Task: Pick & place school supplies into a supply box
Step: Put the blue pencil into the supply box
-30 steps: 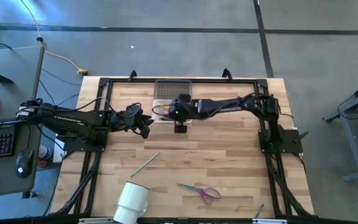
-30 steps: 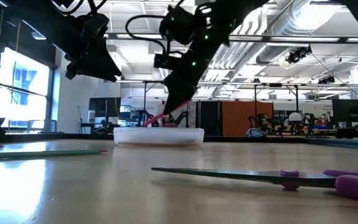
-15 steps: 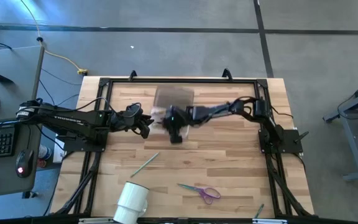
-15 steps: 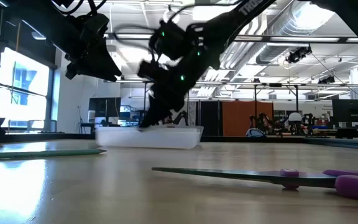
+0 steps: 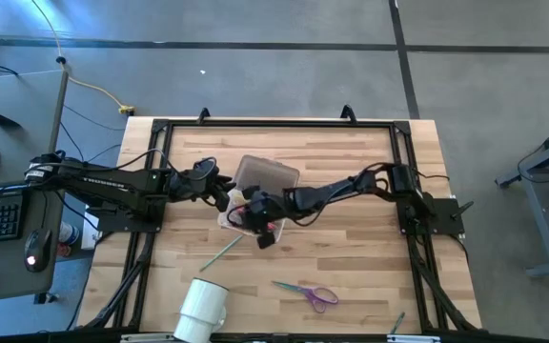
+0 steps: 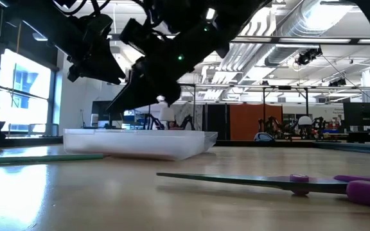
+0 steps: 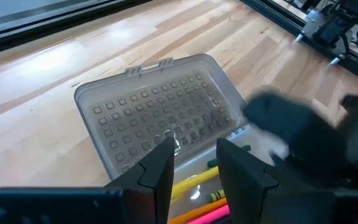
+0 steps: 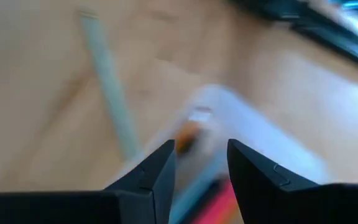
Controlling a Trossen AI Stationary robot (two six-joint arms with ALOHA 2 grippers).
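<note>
The clear supply box (image 5: 236, 213) lies skewed at the table's middle, its ribbed lid (image 5: 267, 174) open toward the far side. Yellow, orange and pink pencils (image 7: 207, 202) lie inside it. My right gripper (image 5: 260, 229) is open, low over the box's near end (image 8: 229, 118). My left gripper (image 5: 224, 194) hangs open and empty just left of the box and looks down on the lid (image 7: 160, 112). A green pencil (image 5: 222, 252) and the purple-handled scissors (image 5: 308, 292) lie flat on the table, nearer the front. My right gripper comes at the box's near end (image 6: 140, 142) slanting down from the table's right and far side, fingers apart. The box's corner with an orange pencil tip (image 8: 188, 130) shows between the fingers. The gripper's own body and blur hide where a finger meets the wall.
A white cup (image 5: 201, 310) lies on its side at the near left edge. Another thin pencil (image 5: 398, 322) lies at the near right. The black frame rails (image 5: 155, 191) run along the table's left, right and far sides. Bare wood lies between the box and the scissors.
My right gripper has swept from over the box toward the table's near edge and left, and lower. The box has slid along the table with it toward the near left and turned about, so the lid now points far-right.
</note>
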